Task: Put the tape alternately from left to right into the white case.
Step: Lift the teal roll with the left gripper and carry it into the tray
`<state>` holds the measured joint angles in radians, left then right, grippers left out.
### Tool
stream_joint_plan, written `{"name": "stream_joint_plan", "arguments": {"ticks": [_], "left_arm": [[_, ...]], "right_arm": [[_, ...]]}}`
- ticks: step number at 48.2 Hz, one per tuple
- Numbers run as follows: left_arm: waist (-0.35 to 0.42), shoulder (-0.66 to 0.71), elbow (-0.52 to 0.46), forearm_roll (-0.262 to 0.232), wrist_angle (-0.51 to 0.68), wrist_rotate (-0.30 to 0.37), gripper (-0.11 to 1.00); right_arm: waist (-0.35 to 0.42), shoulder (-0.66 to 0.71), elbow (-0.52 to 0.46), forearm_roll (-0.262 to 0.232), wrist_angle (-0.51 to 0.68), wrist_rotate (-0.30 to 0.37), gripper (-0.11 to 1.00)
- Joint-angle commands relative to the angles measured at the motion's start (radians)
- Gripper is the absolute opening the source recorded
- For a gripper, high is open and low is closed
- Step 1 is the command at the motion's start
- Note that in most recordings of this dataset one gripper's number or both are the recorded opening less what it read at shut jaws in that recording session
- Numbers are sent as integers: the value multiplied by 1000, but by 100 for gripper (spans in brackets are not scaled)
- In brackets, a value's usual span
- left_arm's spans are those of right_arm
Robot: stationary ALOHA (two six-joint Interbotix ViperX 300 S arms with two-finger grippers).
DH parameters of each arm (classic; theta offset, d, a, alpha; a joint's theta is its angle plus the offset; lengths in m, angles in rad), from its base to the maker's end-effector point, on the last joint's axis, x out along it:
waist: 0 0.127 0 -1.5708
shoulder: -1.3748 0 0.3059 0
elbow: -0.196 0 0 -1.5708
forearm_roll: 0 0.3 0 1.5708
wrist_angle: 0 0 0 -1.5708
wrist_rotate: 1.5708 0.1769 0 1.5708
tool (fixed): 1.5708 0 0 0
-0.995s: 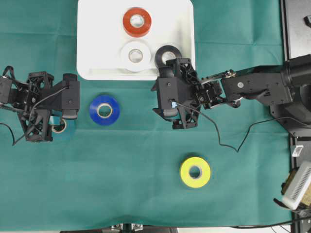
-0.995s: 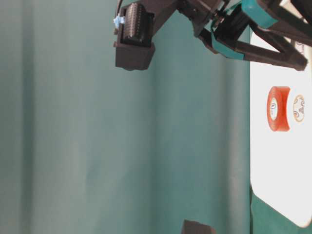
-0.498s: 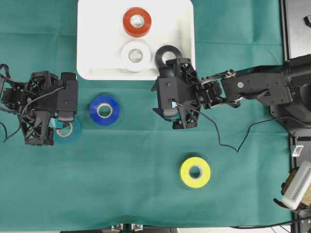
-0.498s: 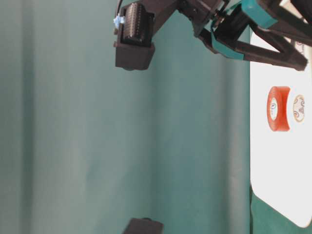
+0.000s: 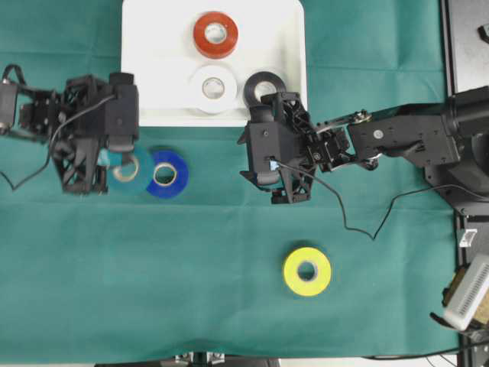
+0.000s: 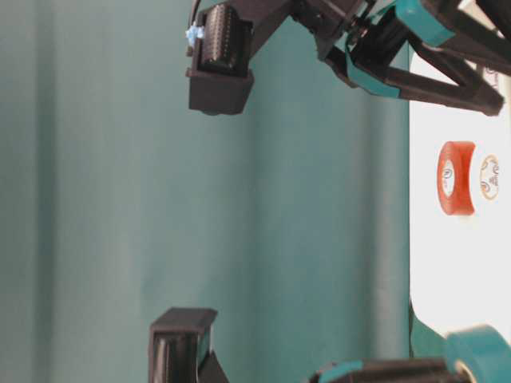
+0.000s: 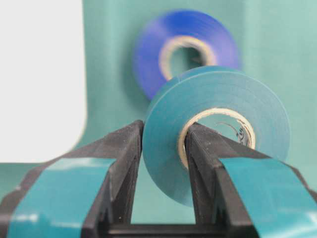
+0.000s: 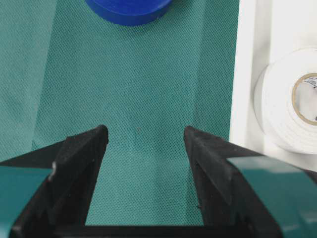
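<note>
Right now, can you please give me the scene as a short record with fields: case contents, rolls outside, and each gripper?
in white case: red roll, white roll, black roll
on cloth: blue roll, yellow roll
left gripper: shut on teal roll, one finger through its core
right gripper: open, empty

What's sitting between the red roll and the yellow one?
From overhead, the white roll and black roll in the white case, then the right gripper, stand between red roll and yellow roll.
</note>
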<state>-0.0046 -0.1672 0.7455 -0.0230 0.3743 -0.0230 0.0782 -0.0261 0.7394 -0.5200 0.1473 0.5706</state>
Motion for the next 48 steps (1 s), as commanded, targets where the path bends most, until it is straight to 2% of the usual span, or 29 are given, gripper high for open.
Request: {"name": "stream_joint_plan", "arguments": {"ticks": [1, 34, 48], "left_arm": [[34, -6, -38, 3, -5, 49, -3], [279, 163, -186, 3, -6, 356, -3], [324, 235, -221, 3, -9, 423, -3]], "right_arm": [[8, -28, -12, 2, -8, 3, 67], [20, -28, -12, 2, -8, 20, 67], [21, -26, -11, 2, -8, 20, 67]]}}
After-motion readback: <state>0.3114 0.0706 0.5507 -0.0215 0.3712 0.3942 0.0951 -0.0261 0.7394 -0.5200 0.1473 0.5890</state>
